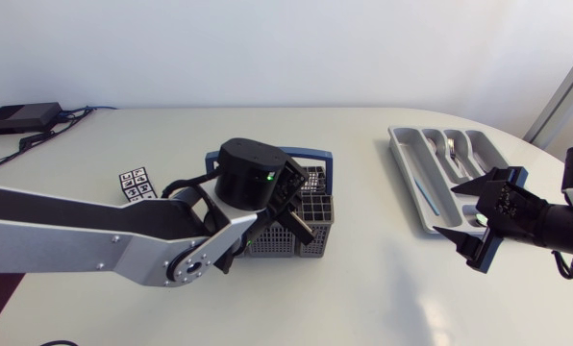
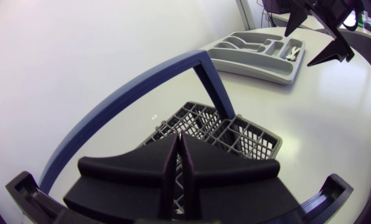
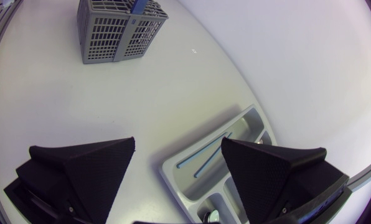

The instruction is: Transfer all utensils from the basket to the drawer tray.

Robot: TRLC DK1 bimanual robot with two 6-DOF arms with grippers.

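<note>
Basket (image 1: pixel 311 219) stands on the surface directly under my left tool (image 2: pixel 177 144), the nearer one, closed above its grid, while my right tool (image 1: pixel 450 210) waits open and empty beside the drawer tray (image 1: pixel 407 178).

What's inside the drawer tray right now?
In the drawer tray, silver utensils lie in a middle slot, two thin sticks in the long one. The right gripper hides part of its near end.

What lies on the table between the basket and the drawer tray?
Nothing; the head view shows bare tabletop between the basket and the drawer tray.
</note>
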